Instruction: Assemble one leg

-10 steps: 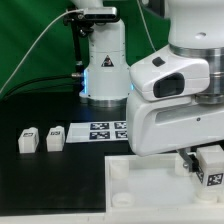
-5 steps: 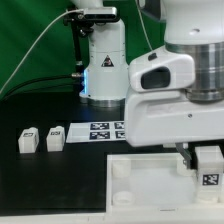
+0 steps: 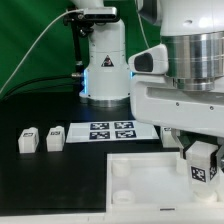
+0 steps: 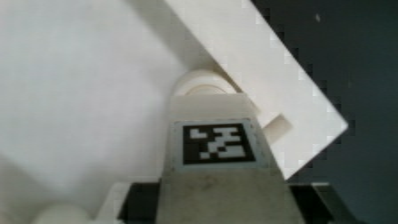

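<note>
Gripping one leg (image 3: 203,160), three legs (image 3: 28,139) loose

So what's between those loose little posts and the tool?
The marker board lies flat between the two left loose legs and the tool, in the exterior view.

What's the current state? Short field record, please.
claw: shut on leg
leg: held, tag facing the wrist camera, tip at a tabletop corner
tabletop: flat on the table, at the front
socket: partly visible past the leg's tip; cannot tell whether the leg is seated
loose legs: three, in the exterior view two left of the marker board and one right of it, untouched
</note>
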Motion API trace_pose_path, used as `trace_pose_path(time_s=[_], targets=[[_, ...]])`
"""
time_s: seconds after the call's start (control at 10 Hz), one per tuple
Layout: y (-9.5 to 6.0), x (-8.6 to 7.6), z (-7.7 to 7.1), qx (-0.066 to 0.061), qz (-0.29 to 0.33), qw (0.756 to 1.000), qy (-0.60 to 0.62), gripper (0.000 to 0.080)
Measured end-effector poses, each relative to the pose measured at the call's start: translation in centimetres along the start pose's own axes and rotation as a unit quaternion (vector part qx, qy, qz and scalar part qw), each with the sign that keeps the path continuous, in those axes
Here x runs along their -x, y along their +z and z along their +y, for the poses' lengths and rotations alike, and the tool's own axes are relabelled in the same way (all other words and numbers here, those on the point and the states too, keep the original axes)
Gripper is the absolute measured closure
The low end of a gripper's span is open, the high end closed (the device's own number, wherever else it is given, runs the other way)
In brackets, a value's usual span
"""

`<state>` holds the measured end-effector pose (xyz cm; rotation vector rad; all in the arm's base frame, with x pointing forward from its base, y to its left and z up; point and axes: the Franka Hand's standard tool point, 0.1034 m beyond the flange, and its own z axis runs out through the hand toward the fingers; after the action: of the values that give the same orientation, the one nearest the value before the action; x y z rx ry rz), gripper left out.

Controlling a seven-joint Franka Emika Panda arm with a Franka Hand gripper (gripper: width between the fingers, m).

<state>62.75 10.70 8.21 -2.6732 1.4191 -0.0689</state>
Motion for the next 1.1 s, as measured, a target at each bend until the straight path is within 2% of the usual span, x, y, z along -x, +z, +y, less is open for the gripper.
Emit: trace_pose_path(time_s=[0.2, 0.4, 0.6, 0.8, 0.9, 1.0, 1.1], targets=[[0.0, 0.2, 0.2, -0.006, 0.010, 0.995, 0.102, 0.0507], [0.0, 0.8, 0.2, -0.007, 0.008, 0.972, 0.233, 0.0507], [0.3, 1.7, -0.2, -0.007, 0.005, 0.965, 0.263, 0.0507], [0.3, 1.8, -0.3, -0.006, 0.005, 0.969, 0.248, 0.0507], [0.3, 1.8, -0.3, -0.006, 0.004, 0.970, 0.245, 0.0409], [0.3, 1.8, -0.3, -0.005, 0.004, 0.972, 0.234, 0.0274], [0.3, 2.0, -0.2, 0.007, 0.000, 0.985, 0.174, 0.0177]])
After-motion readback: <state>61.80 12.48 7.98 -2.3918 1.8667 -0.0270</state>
